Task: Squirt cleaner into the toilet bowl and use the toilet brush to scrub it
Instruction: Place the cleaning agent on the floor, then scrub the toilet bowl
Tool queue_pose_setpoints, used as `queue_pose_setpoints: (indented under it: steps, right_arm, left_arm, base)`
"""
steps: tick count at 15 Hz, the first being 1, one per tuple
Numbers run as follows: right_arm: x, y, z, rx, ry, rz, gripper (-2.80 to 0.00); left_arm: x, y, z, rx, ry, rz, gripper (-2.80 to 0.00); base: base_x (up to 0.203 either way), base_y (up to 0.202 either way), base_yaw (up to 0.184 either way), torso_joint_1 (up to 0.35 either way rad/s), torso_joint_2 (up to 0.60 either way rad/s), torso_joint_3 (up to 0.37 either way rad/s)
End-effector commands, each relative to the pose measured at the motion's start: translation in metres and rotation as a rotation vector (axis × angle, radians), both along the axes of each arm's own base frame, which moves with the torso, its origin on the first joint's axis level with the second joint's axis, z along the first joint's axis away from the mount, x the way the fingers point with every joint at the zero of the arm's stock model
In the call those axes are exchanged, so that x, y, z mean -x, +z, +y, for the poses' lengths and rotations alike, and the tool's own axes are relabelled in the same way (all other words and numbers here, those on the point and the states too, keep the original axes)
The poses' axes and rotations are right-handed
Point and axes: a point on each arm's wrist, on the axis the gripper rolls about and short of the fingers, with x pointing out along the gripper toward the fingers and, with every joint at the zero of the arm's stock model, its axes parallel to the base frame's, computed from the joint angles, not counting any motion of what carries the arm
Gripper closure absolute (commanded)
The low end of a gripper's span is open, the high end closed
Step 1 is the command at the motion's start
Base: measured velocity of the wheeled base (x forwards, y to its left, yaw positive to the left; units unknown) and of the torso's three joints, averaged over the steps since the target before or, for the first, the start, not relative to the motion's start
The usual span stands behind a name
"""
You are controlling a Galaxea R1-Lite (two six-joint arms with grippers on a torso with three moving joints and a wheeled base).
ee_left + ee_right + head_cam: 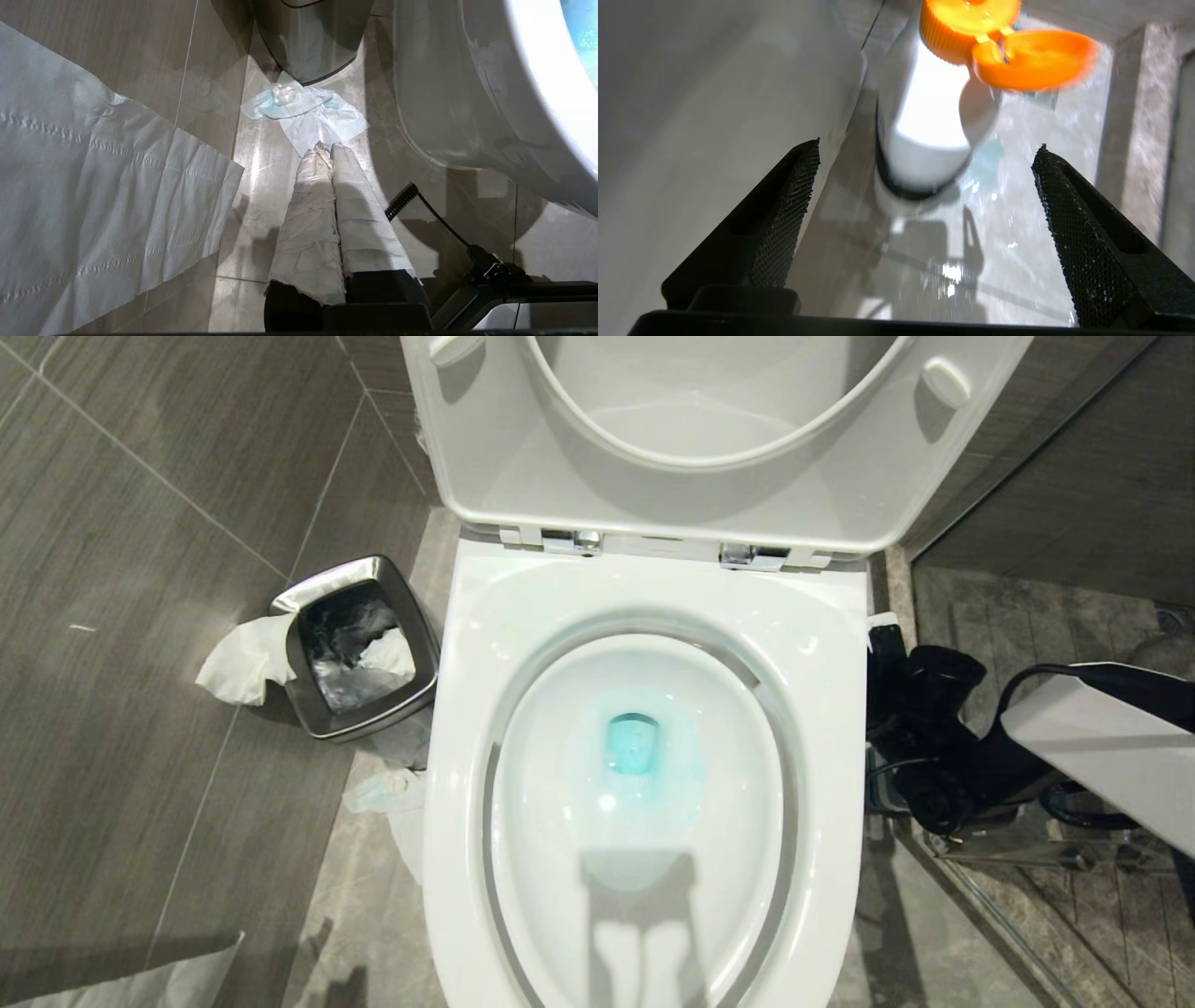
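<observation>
The toilet bowl (831, 644) stands with seat and lid raised, and blue cleaner tints the water (635, 747) at its bottom. On the floor to the right of the bowl stands a white cleaner bottle (924, 130); its orange flip cap (1031, 58) hangs open. My right gripper (927, 147) is open and low over the floor, with the bottle just beyond its fingertips, touching neither. The right arm (1074, 728) reaches down beside the bowl. My left gripper (327, 147) is shut, its fingers wrapped in white, above the floor left of the bowl. The toilet brush is out of view.
A square steel waste bin (359, 649) with paper spilling over it (243, 658) stands left of the bowl. A crumpled tissue (303, 112) lies on the floor and a large paper sheet (93, 196) hangs by the left wall. A stone ledge (1134, 116) closes off the narrow floor strip right of the bowl.
</observation>
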Motion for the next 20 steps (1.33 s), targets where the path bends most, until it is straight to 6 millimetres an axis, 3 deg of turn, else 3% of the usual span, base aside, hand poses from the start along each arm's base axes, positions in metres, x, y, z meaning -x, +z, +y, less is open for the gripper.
queue_pose_setpoints:
  steps: [1,2,3,7,11,15,20]
  right_arm:
    - [0.035,0.031,-0.003,-0.002,0.004,-0.017,-2.8]
    - [0.047,0.039,-0.004,-0.003,0.004,-0.019,-0.15]
    - [0.06,0.049,-0.006,-0.003,0.004,-0.025,0.0]
    - [0.105,0.076,-0.012,-0.003,0.002,-0.029,0.0]
    - [0.145,0.09,-0.019,-0.001,0.0,-0.005,0.0]
    - [0.16,0.115,-0.038,0.002,-0.06,0.049,0.0]
    - [0.18,0.149,-0.042,0.005,-0.07,0.083,0.0]
  left_arm:
    - [0.0,0.0,0.0,0.0,0.0,0.002,0.0]
    - [0.0,0.0,0.0,0.0,0.0,0.002,0.0]
    - [0.0,0.0,0.0,0.0,0.0,0.003,0.0]
    - [0.0,0.0,0.0,0.0,0.0,0.003,0.0]
    - [0.0,0.0,0.0,0.0,0.0,0.002,0.0]
    - [0.0,0.0,0.0,0.0,0.0,0.001,0.0]
    - [0.0,0.0,0.0,0.0,0.0,0.004,0.0]
  base:
    - [0.0,0.0,0.0,0.0,0.0,0.0]
    - [0.0,0.0,0.0,0.0,0.0,0.0]
    - [0.0,0.0,0.0,0.0,0.0,0.0]
    - [0.0,0.0,0.0,0.0,0.0,0.0]
    - [0.0,0.0,0.0,0.0,0.0,0.0]
    - [0.0,0.0,0.0,0.0,0.0,0.0]
    - [0.0,0.0,0.0,0.0,0.0,0.0]
